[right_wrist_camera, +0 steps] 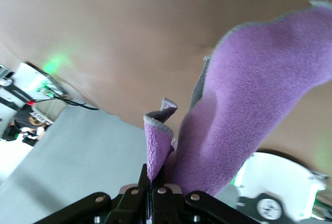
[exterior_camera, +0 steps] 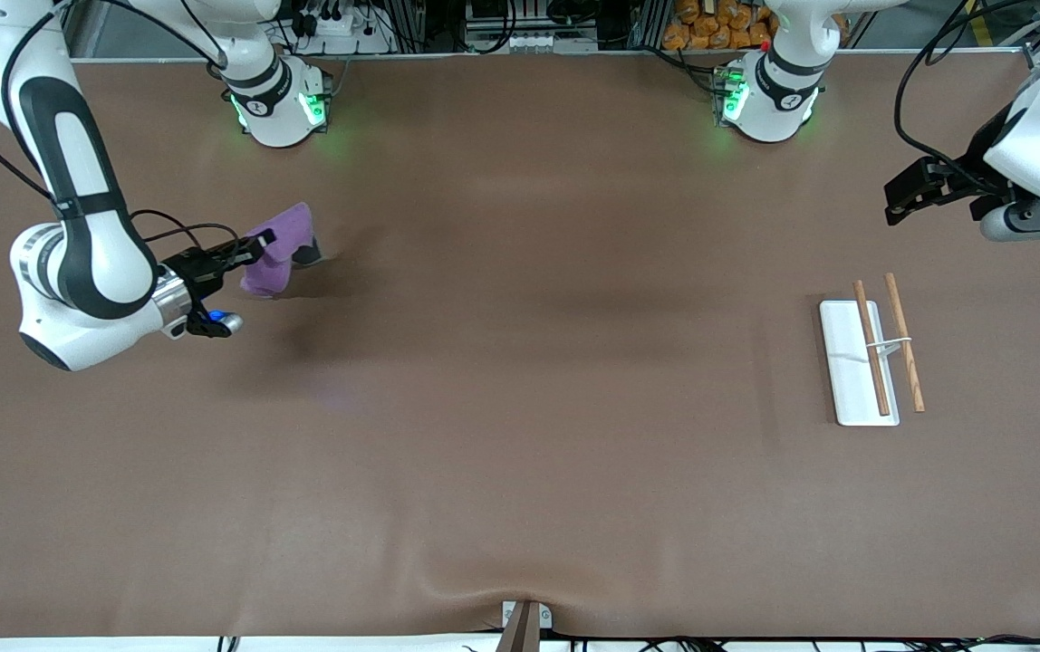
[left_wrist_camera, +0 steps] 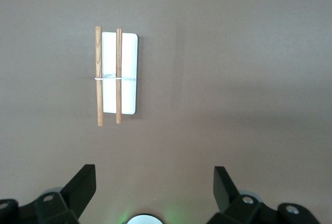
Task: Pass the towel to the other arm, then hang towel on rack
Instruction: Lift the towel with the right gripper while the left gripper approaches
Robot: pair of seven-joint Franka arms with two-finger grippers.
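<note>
Right gripper fingers clamp towel at right-arm end; left gripper fingers wide, waiting near rack well apart.

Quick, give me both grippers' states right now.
Left gripper: open, holding nothing, up over the table near the rack.
Right gripper: shut on the towel, lifted over its end of the table.

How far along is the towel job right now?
Done: the right pincer is shut on the towel, lifted over the right arm's end of the table. In hand: carrying it toward the handover. Left: the left pincer hangs open, waiting above the rack, whose rods are bare.
</note>
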